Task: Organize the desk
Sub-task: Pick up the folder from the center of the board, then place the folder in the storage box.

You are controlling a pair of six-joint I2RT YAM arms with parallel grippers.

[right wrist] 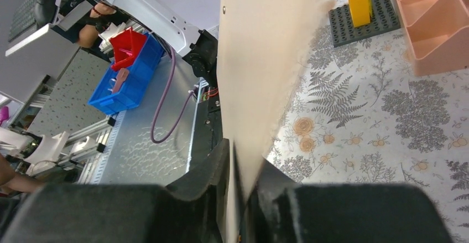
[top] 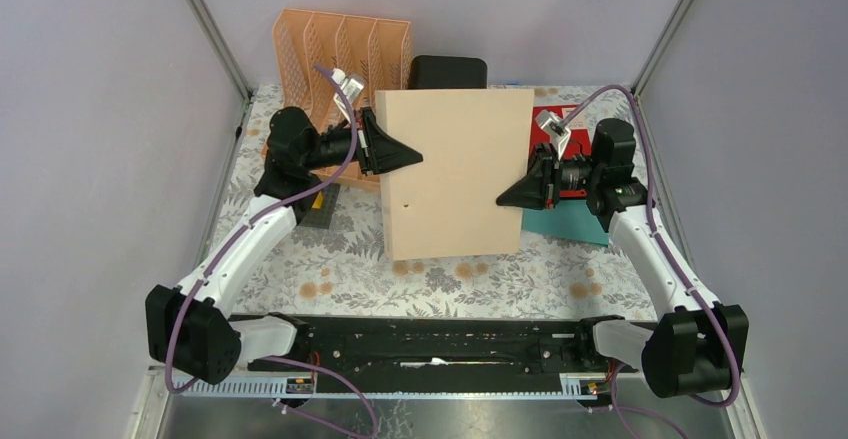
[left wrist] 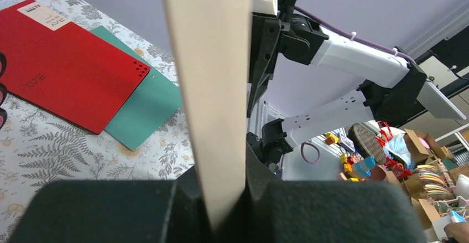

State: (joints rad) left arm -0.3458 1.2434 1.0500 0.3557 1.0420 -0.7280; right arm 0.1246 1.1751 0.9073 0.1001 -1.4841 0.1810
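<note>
Rack: orange slotted file rack (top: 345, 54), far left on desk (top: 450, 279).
Box: black box (top: 447, 71), far centre, partly behind beige board (top: 460, 174).
Desk: fern-and-flower cloth under both arms; red folder (left wrist: 66, 60) overlapping teal folder (left wrist: 146, 107), right.
Left gripper (top: 415, 156): clamped on board's left edge.
Right gripper (top: 503, 199): clamped on board's right edge, opposite.
</note>
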